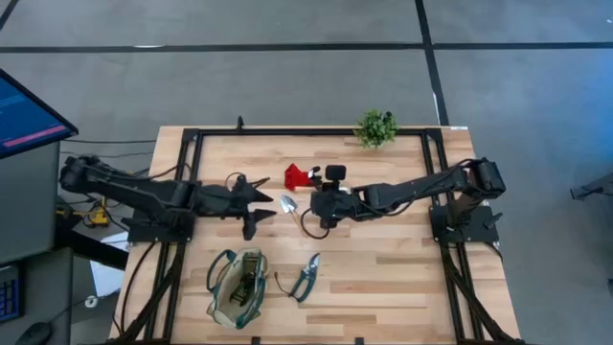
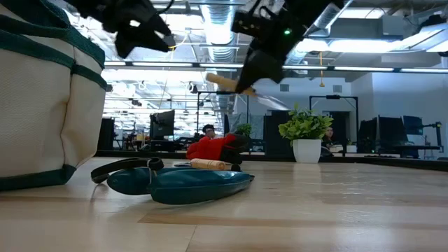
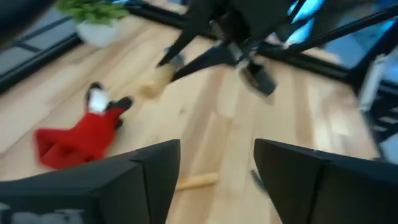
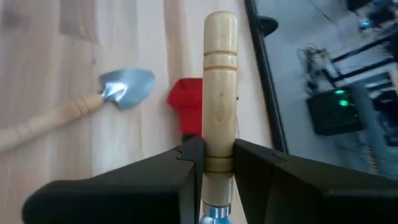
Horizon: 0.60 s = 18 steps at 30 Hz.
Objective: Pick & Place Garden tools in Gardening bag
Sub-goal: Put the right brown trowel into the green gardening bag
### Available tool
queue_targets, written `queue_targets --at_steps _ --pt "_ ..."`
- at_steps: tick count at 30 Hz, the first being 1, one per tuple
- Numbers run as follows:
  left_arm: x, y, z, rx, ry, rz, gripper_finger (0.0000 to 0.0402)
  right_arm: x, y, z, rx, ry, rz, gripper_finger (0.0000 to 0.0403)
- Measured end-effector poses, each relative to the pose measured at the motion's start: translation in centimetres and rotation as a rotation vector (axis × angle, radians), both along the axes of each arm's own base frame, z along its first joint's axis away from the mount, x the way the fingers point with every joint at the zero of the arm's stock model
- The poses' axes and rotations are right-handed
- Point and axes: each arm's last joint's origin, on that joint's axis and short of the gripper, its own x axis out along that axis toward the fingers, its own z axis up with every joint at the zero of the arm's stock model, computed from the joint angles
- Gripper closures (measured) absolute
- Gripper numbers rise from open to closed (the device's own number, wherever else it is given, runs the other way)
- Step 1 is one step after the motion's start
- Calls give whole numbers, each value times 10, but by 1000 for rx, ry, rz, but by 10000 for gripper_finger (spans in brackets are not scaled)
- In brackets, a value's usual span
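Observation:
My right gripper (image 1: 324,203) is shut on a trowel's wooden handle (image 4: 221,81), above the table's middle. A second trowel lies flat on the table, its silver blade (image 1: 288,204) beside that gripper and its handle (image 3: 196,180) toward the front. The left gripper hangs open and empty above the table (image 3: 217,180). The red-and-black glove (image 1: 302,176) lies just beyond. The green-handled pruning shears (image 1: 305,276) lie near the front. The tan bag (image 1: 238,286) stands open at the front left. The held trowel's blade is hidden. My right gripper pinches the handle's lower part (image 4: 219,158), close to the metal neck, between its two fingers. The handle runs forward along the fingers, its rounded free end (image 4: 221,18) sticking out past them. The trowel is lifted clear of the table (image 2: 224,84), its handle slightly tilted.
A small potted plant (image 1: 375,126) stands at the far edge, right of middle. A black frame (image 1: 287,133) borders the wooden tabletop. A monitor (image 1: 24,115) stands off the table's left. Bare wood lies at the front right.

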Motion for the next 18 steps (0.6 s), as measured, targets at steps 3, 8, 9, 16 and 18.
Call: queue_targets --at_steps 3,8,9,16,18 --pt "7 5 -1 16 -12 -32 195 0 4 0 -46 -23 -30 349" --pt "15 15 -12 56 51 -4 187 0 8 2 -66 -37 -31 349" --pt "17 17 -14 56 53 5 186 0 9 3 -71 -40 -32 349" --pt "31 36 -23 55 43 83 176 1 19 5 -73 -75 -14 349" --pt "35 41 -23 54 22 103 174 2 21 6 -72 -87 -7 349"
